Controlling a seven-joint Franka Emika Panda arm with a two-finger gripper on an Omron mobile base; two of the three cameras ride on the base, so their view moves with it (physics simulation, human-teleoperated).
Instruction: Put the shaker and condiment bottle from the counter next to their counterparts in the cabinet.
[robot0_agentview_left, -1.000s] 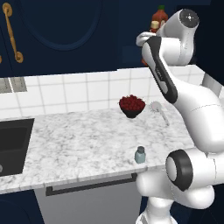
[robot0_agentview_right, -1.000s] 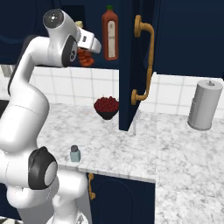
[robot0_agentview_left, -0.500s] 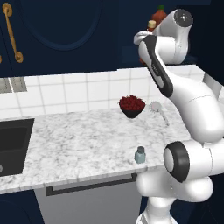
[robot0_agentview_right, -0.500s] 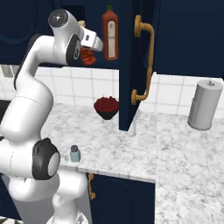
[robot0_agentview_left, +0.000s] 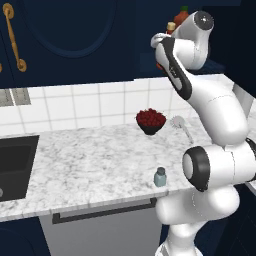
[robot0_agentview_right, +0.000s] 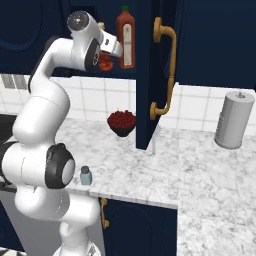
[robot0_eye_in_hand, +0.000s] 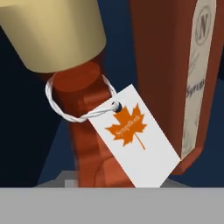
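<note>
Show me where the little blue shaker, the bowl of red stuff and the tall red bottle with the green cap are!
shaker (robot0_agentview_left: 160, 177): left base view, on its pale blue body.
bowl (robot0_agentview_right: 121, 130): right base view, on its dark side under the red heap.
tall red bottle (robot0_agentview_right: 126, 40): right base view, on its label.

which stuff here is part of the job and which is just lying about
Job: condiment bottle in the shut gripper, shaker on the counter, tall red bottle, cabinet.

Lying about: bowl of red fruit, paper towel roll, sink.
</note>
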